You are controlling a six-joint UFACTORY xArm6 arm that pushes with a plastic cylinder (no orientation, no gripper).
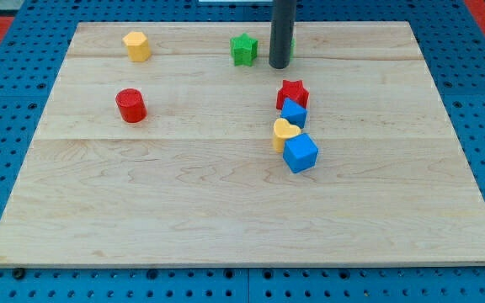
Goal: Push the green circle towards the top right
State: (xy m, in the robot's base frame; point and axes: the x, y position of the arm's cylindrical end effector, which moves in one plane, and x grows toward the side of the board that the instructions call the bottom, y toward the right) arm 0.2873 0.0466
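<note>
my tip [279,66] sits near the view's top, a bit right of centre, just right of the green star [243,49]. there are no fingers on this rig, just a bare rod, so nothing is held or clamped; it only pushes.

the green circle [292,46] is almost fully hidden behind the rod. only a thin green sliver shows at the rod's right edge, slightly above the tip's end. so the circle lies right behind and a touch to the right of my tip, i.e. toward the view's top right from it. can't tell if they're touching; looks v close or in contact.

that's the relation that matters: the tip looks to be on the circle's lower-left side, which i judge is the right side to shove from for a top-right push. the board [226,219] edge at the view's top is near, so prob not much room upward; more room to the right.

circle's look: bright green, same shade as the star; shape can't be confirmed from the sliver.

other blocks well apart from it: yellow block [137,46] top left, red cylinder [130,105] left, and a cluster below the tip w/ red star [293,91], blue block [294,113], yellow heart [284,131], blue cube [301,153].
</note>
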